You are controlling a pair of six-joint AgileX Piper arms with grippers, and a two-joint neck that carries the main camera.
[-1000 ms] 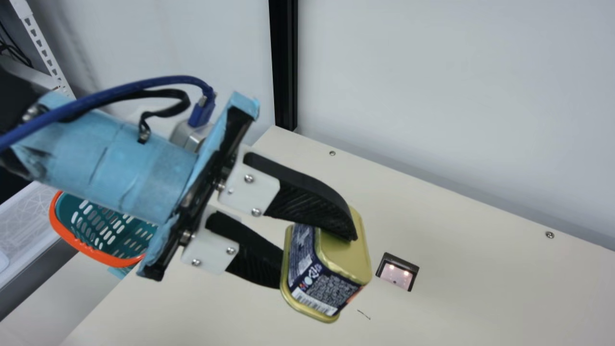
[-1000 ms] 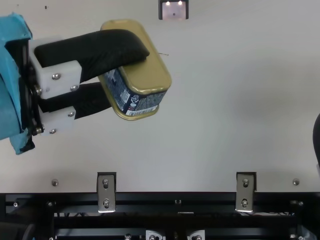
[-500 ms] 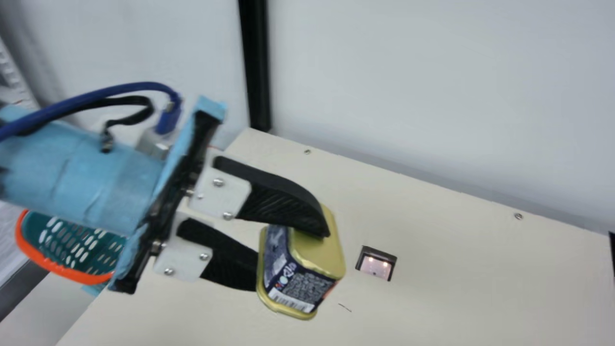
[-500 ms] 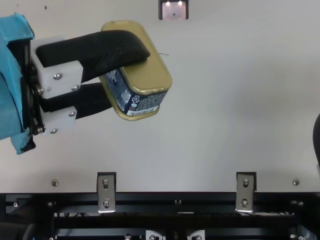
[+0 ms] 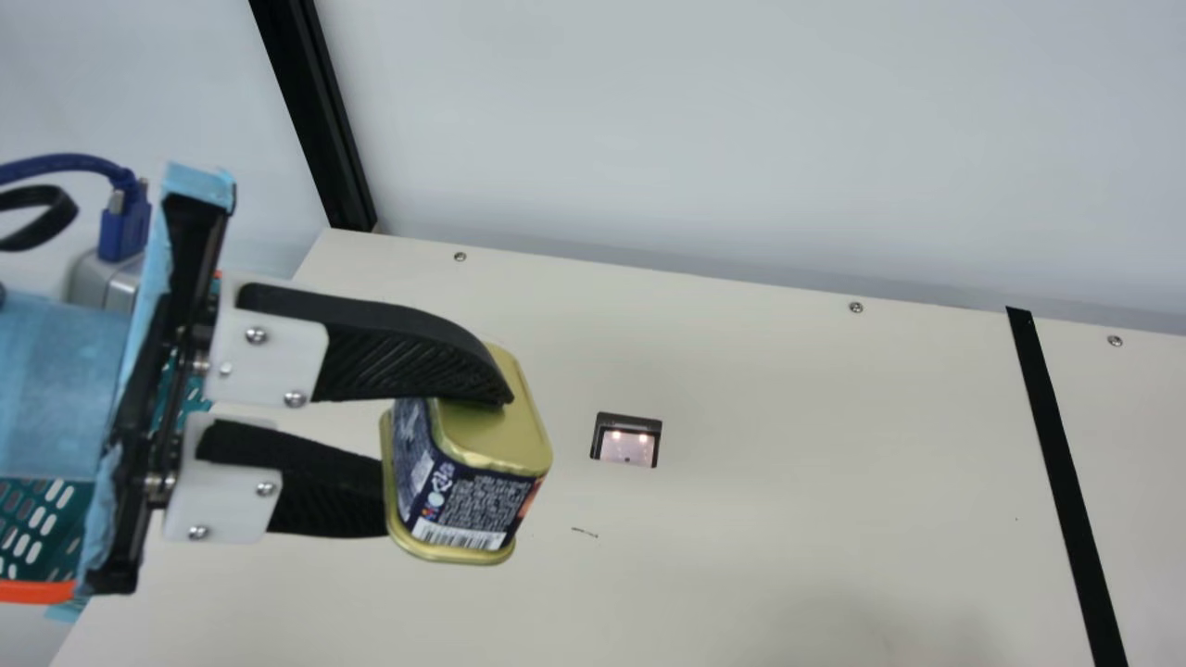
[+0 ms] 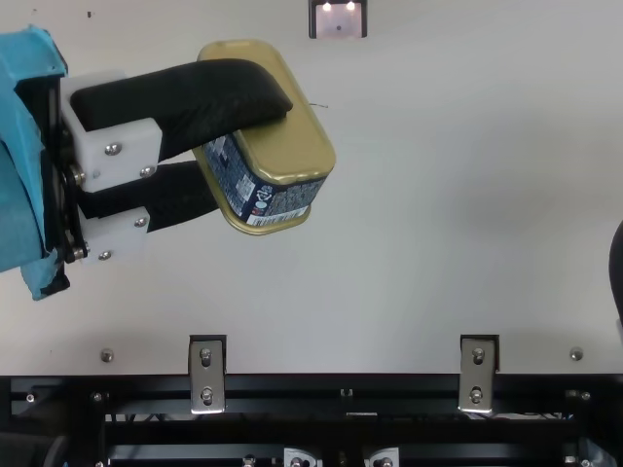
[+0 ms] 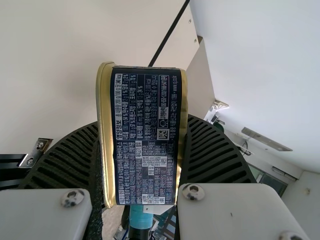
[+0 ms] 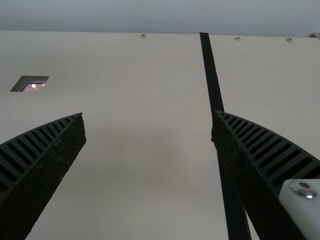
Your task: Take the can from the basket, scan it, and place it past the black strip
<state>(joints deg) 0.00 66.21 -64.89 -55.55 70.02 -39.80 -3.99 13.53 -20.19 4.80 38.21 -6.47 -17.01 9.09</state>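
A: Where is the can?

B: Up off the cream surface [image 5: 788, 574], in the left gripper [image 5: 447, 454]. It's a rounded, boxy gold metal can [image 5: 486, 505] with a dark blue printed label, and it is tilted.

A: How are that gripper's black ribbed fingers [image 5: 398, 347] set?

B: Parted by just the can's own width and closed against it. In the main view one lies over the flat gold face, and the other goes behind the can on the opposite side. The left wrist view shows the can between the two, its label facing the camera.

A: And the right gripper [image 6: 619, 272]?

B: A bit of it shows at the top view's edge. In the right wrist view, the right gripper [image 8: 149, 113] has its fingers spread wide, with nothing in their hold.

A: What lies around the can?

B: In the main view, the green plastic basket with an orange rim [image 5: 35, 592] is partly behind the left arm. On the can's other side is the small black-framed scanner window [image 5: 628, 445], with two lights glowing. The can appears near the window, apart from it.

A: And the long black strip [image 5: 1066, 482]?

B: Well beyond the window, across the surface. The can is short of it.
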